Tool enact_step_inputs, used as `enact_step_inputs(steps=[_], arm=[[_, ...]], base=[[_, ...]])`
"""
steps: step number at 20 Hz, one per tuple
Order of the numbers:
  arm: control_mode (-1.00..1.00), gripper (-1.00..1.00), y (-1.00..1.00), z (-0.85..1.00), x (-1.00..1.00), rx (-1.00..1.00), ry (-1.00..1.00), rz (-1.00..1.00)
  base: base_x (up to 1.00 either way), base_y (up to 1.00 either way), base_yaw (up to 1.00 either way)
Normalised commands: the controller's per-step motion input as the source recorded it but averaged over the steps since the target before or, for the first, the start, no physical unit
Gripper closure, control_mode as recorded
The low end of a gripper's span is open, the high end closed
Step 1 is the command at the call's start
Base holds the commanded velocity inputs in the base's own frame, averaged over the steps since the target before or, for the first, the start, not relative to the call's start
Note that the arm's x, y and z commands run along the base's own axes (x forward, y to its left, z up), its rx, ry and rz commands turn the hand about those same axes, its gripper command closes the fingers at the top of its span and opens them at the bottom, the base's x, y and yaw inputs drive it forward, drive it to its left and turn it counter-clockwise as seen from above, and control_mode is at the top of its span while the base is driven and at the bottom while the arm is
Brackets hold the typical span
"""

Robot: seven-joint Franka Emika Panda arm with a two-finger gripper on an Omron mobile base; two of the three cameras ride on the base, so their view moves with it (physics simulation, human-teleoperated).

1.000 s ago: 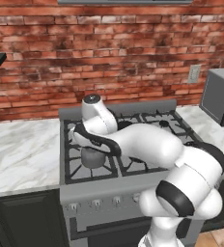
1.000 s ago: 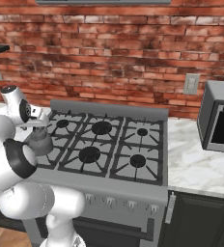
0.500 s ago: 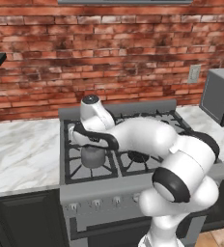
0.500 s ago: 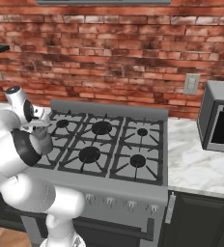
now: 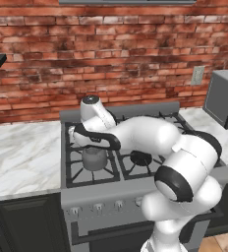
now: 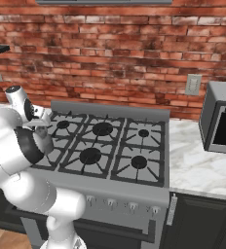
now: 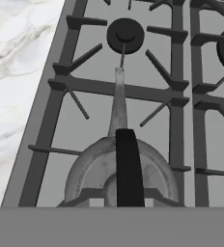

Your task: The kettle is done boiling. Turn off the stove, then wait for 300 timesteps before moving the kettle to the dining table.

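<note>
6 burners lie under the black grates of the stove (image 5: 135,147), and the kettle (image 5: 94,157) sits on the front-left 1, near the marble counter (image 7: 17,72) on that side. My gripper (image 5: 89,140) hangs directly over it. In the hand view the kettle's dark upright handle (image 7: 129,169) runs straight toward me and its thin spout (image 7: 119,96) points away toward the back-left burner (image 7: 125,34). My fingertips are hidden there, so I cannot tell from the pictures whether my jaws are spread or already pinching the handle.

Judging the risk: the handle is thin and stands edge-on, so a grip slightly off centre could slide along it and let the kettle swing or tip as I lift. Dragging instead of lifting clear could catch its base on a grate. I also cannot read the knobs (image 5: 118,205), so I cannot confirm the flame is off.
</note>
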Motion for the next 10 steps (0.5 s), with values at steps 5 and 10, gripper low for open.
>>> enact_step_inputs(steps=[5,10], arm=[[-1.00,1.00,0.02,-0.01,-0.08,0.00,-0.04,0.00],[-1.00,1.00,0.02,0.24,-0.35,0.00,-0.21,0.00]], base=[[0.00,0.00,0.00],[0.00,0.00,0.00]])
